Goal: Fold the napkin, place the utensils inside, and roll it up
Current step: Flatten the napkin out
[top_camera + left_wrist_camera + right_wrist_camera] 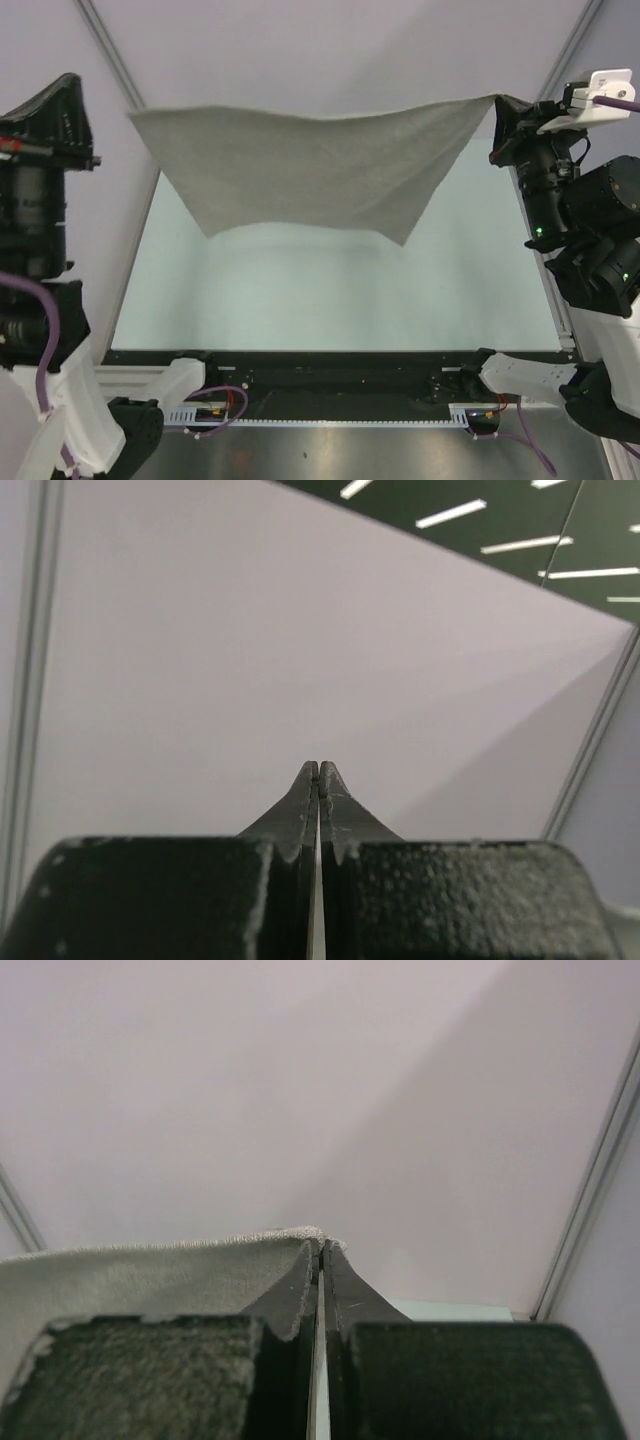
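The grey-beige napkin [310, 165] hangs spread in the air above the table, its top edge stretched from upper left to upper right. My right gripper [505, 108] is shut on its top right corner; the right wrist view shows the hem [150, 1270] pinched at the closed fingertips [322, 1245]. My left gripper [68, 88] is raised at the far left, apart from the napkin's left corner. In the left wrist view its jaws [319, 768] are closed with no cloth between them. The black utensil is out of view.
The pale table surface [330, 295] lies below the napkin. Slanted frame poles [110, 50] rise at the back left and back right. The arm bases and a dark rail [330, 375] run along the near edge.
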`<state>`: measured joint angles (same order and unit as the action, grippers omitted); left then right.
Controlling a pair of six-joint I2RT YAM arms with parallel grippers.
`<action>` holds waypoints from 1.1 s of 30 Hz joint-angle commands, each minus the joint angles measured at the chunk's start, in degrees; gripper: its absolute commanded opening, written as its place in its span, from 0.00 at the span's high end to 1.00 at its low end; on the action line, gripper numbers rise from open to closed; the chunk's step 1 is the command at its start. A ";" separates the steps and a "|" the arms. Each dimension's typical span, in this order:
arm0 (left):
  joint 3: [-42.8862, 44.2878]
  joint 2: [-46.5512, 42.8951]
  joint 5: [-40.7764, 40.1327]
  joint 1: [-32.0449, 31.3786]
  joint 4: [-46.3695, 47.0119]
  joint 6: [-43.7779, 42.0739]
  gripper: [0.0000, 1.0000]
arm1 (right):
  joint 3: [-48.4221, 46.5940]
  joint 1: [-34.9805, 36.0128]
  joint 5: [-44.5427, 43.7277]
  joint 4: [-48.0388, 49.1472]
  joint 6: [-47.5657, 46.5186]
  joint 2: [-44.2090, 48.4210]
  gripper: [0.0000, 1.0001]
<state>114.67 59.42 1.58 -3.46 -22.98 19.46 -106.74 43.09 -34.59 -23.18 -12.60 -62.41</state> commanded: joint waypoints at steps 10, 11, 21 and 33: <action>-19.72 4.39 -0.69 0.74 -0.06 -3.14 1.00 | -0.31 -7.58 8.66 4.37 0.82 -18.52 1.00; -25.49 4.74 3.91 0.74 5.18 -1.90 1.00 | -0.05 -7.84 8.75 4.02 0.82 -21.14 1.00; -53.84 15.80 19.68 -16.29 26.05 1.37 0.39 | 7.85 -12.94 9.98 3.49 6.53 -24.69 1.00; -55.53 35.13 29.41 -31.25 56.80 10.67 0.18 | 13.84 -16.20 13.58 2.18 10.31 -19.68 1.00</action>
<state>55.96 90.00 24.40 -33.19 17.54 25.93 -93.56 26.72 -23.35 -22.48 -4.36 -87.42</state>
